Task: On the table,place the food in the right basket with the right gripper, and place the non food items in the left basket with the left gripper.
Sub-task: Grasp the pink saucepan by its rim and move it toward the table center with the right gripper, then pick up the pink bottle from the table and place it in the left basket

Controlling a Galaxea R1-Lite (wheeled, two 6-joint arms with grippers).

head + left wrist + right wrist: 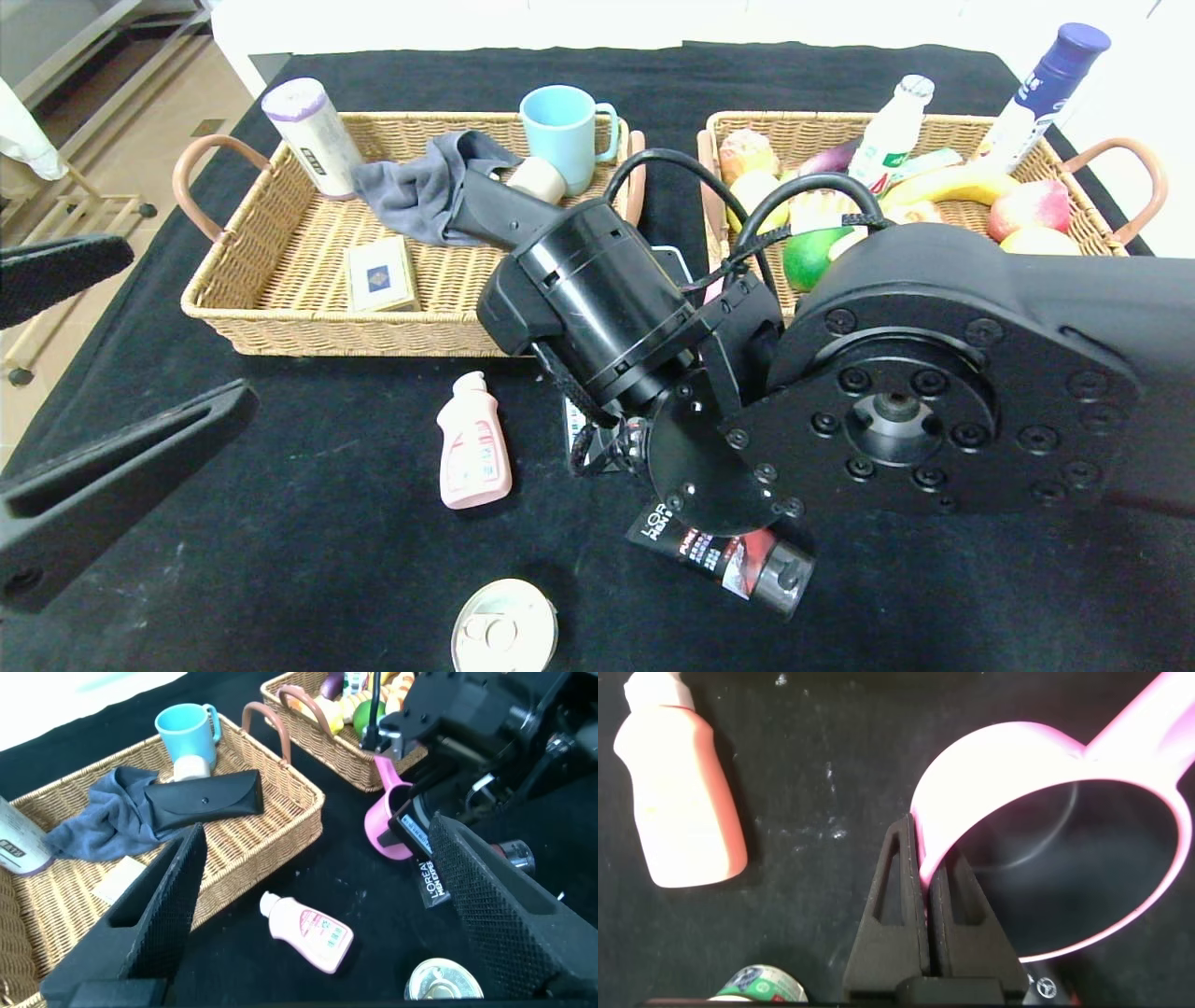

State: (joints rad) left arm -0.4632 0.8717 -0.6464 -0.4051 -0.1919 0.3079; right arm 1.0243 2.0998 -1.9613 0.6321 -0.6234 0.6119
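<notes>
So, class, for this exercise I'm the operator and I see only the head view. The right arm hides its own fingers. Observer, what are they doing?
Observer: The right gripper has its fingers shut on the rim of a pink scoop.
Operator: How does the scoop sit?
Observer: Tilted in the left wrist view, with the handle uppermost.
Operator: Is anything close to it?
Observer: A black tube lies on the table right beside the bowl.

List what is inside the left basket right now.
The left basket holds a blue mug, a grey cloth, a black glasses case, a small box and a white roll. Anything under the cloth is covered.
</notes>
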